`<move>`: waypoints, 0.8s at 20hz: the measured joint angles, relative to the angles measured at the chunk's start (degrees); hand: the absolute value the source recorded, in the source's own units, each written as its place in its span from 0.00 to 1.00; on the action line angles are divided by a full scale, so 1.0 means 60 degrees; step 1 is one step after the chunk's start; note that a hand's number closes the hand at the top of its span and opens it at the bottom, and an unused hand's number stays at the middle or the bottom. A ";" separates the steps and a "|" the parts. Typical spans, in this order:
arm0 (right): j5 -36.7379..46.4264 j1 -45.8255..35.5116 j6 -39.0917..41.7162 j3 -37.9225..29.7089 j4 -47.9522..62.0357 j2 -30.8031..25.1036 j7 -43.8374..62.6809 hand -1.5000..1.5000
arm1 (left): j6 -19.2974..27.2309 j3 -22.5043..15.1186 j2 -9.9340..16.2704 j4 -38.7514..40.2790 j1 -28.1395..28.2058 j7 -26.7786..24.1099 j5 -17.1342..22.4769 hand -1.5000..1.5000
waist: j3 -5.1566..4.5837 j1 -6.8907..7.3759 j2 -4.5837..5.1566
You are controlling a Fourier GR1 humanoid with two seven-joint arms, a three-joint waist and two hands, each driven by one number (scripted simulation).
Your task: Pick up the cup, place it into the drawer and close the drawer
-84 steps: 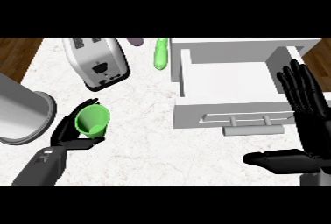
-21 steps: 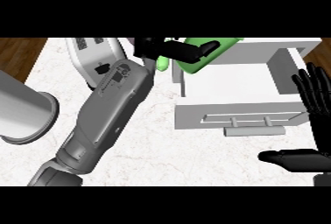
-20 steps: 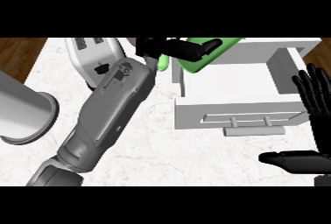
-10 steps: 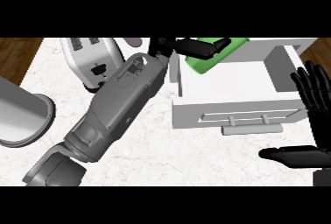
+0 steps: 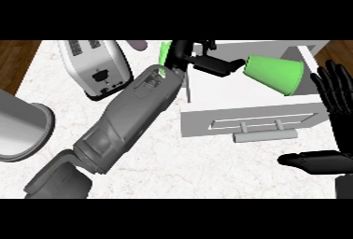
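**Cup let go into the open drawer**

The step in hand looks like the placing: the green cup [image 5: 276,73] is let go on its side in the open white drawer [image 5: 207,95], near the drawer's back right corner. To do it well, I would judge that the cup should rest on the drawer floor, and it should end up clear of the side walls and of the front panel, so nothing sticks up above the rim when the drawer slides shut. Now the left forearm has to be drawn back over the drawer's left wall without catching it. The handle [image 5: 264,136] on the front panel faces the tabletop's near edge, so the closing push would go away from the robot, toward the far edge.

The left robot hand [image 5: 207,61] reaches across from the lower left, its grey forearm lying diagonally over the tabletop [image 5: 172,163], past the toaster [image 5: 96,70] at the far left. Its fingers are open and off the cup's narrower end, with the wide mouth pointing toward the right edge.

The right robot hand [image 5: 331,126] rests at the right edge, fingers straight and upward, released, holding nothing.
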 measured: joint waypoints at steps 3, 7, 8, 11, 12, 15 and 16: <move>0.0067 0.0060 -0.0040 0.0115 -0.0104 0.0089 0.0043 0.00 | 0.0021 -0.0548 0.0001 0.0101 0.0063 0.0153 0.0156 0.00 | -0.0002 -0.0051 0.0011; 0.0094 0.0071 -0.0018 0.0189 -0.0092 0.0146 -0.0054 0.00 | 0.0352 -0.1328 0.0001 0.0206 0.0072 0.0477 0.0225 0.00 | 0.0000 -0.0138 0.0034; -0.0007 -0.0051 0.0011 0.0084 -0.0030 0.0071 -0.0004 0.00 | 0.0445 -0.1474 0.0000 0.0258 0.0059 0.0522 0.0233 0.00 | 0.0002 -0.0154 0.0044; -0.0042 -0.0036 0.0008 0.0118 -0.0214 0.0097 0.0074 0.00 | 0.0829 -0.1819 -0.0001 0.0206 0.0138 0.0444 0.0350 0.00 | -0.0001 -0.0199 0.0050; -0.0083 -0.0068 0.0032 0.0128 -0.0160 0.0126 0.0008 0.00 | 0.0918 -0.1848 0.0000 0.0163 0.0073 0.0404 0.0429 0.00 | -0.0002 -0.0201 0.0056; -0.0638 0.0064 0.0315 0.0124 -0.0213 0.0241 0.0003 0.00 | 0.1081 -0.1882 -0.0002 -0.0111 0.0119 0.0041 0.0643 0.00 | -0.0003 -0.0134 0.0033; -0.0929 0.0047 0.0469 0.0093 -0.0232 0.0228 0.0074 0.00 | 0.1100 -0.1821 0.0000 -0.0145 0.0071 -0.0085 0.0726 0.00 | -0.0003 -0.0119 0.0031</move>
